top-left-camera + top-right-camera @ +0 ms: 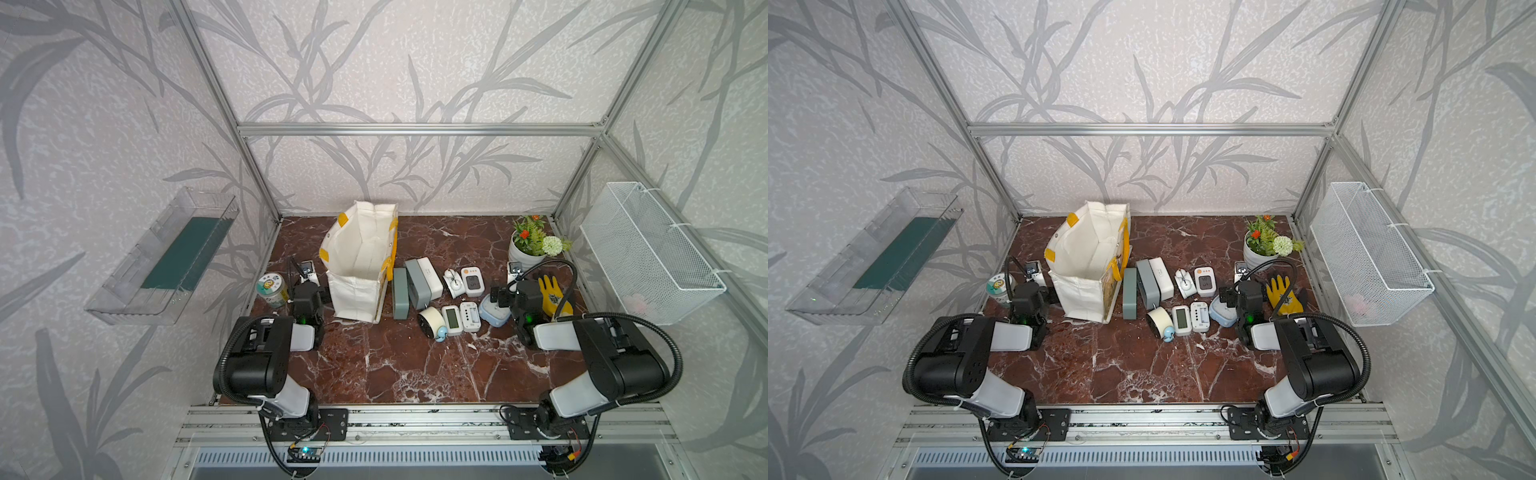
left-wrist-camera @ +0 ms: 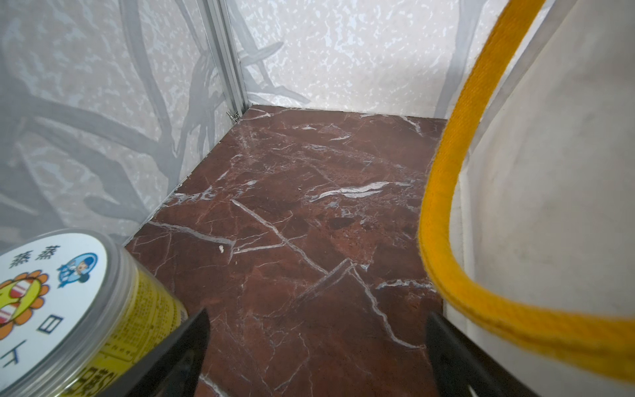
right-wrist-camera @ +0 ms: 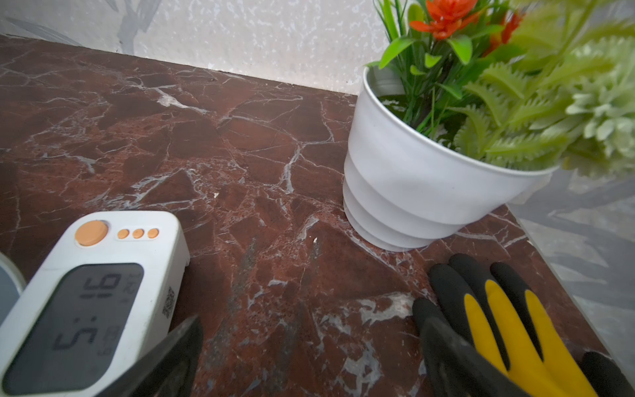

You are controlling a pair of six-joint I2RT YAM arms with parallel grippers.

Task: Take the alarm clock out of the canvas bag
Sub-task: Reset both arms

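Observation:
The cream canvas bag (image 1: 357,257) (image 1: 1088,257) stands open at the back left of the marble table, and only cream fabric shows inside it. Several alarm clocks lie on the table to its right: a round cream one (image 1: 430,324), grey box-shaped ones (image 1: 415,282) and a white digital one with orange buttons (image 1: 471,280) (image 3: 92,292). My left gripper (image 1: 309,274) (image 2: 318,312) is open and low beside the bag's left wall (image 2: 549,172), near its yellow handle (image 2: 443,206). My right gripper (image 1: 515,270) (image 3: 312,319) is open over bare marble, right of the clocks.
A labelled can (image 1: 272,289) (image 2: 68,309) stands just left of the left gripper. A white plant pot (image 1: 525,249) (image 3: 412,182) and a yellow-and-black glove (image 1: 552,295) (image 3: 508,326) are by the right gripper. A wire basket (image 1: 648,249) and a clear tray (image 1: 166,262) hang on the side walls.

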